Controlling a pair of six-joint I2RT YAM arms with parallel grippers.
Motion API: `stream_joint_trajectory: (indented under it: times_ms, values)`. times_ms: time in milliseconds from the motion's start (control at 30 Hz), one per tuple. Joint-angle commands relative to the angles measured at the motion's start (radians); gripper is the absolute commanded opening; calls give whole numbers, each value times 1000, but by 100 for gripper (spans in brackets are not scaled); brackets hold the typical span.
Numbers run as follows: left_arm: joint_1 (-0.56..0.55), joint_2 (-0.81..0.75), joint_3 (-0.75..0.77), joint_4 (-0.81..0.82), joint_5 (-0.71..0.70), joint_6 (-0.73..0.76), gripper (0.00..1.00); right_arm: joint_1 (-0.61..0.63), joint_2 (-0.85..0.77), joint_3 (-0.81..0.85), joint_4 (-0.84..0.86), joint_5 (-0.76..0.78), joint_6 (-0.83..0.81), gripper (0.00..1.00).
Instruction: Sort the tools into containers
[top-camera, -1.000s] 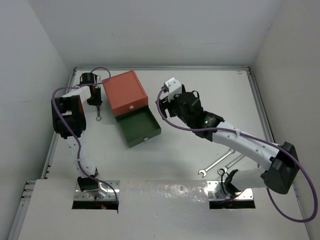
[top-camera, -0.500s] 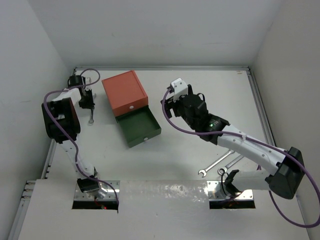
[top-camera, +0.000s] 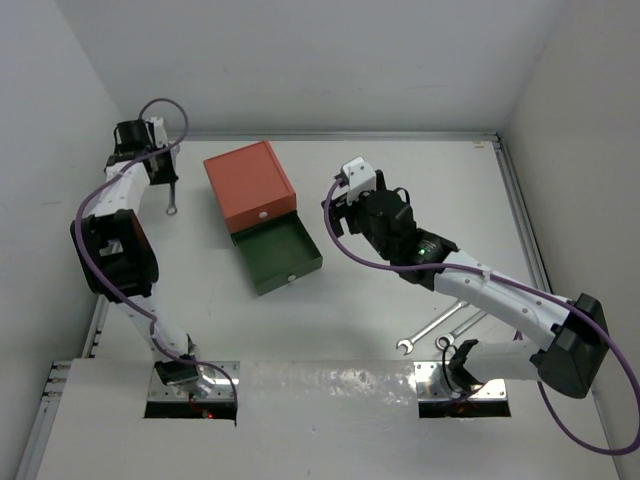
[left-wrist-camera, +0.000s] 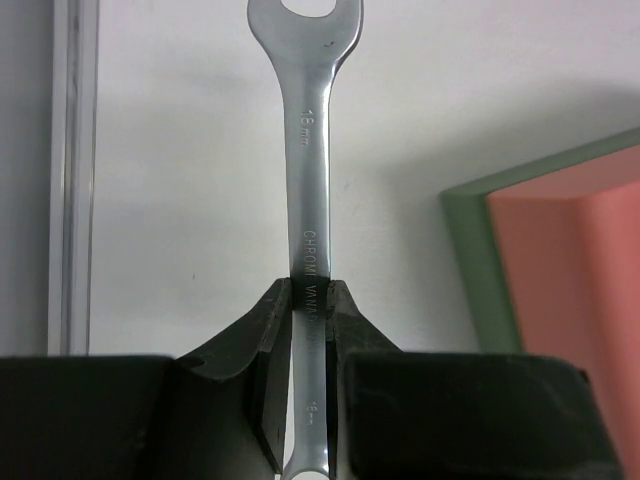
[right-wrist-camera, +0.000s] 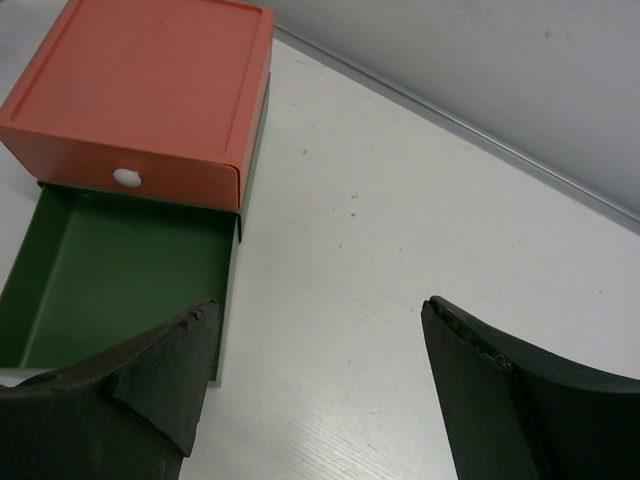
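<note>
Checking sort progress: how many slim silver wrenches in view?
3. One slim silver wrench is clamped in the left gripper; the second wrench and third wrench lie near the right arm's base. Others may be hidden under the arms.

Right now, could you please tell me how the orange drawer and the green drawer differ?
The orange drawer is pushed shut, while the green drawer is pulled open and looks empty. The orange drawer sits on top; the green drawer lies beneath it. Each has a white round knob.
</note>
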Motion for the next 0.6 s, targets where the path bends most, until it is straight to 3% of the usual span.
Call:
stream_joint_trajectory:
  times_ms: [0,100,267,567]
  values:
    - [-6,-124,123,39,149,-3,0,-6,-26,-2,45,19,-3,81]
    - [-44,-207,140,95,246,0,0,-6,-25,-11,55,30,-3,82]
    - [-220,-190,283,-59,276,56,0,-6,-15,-17,61,25,7,82]
    - [-504,-177,180,-219,300,92,0,-20,-32,-46,38,61,-1,83]
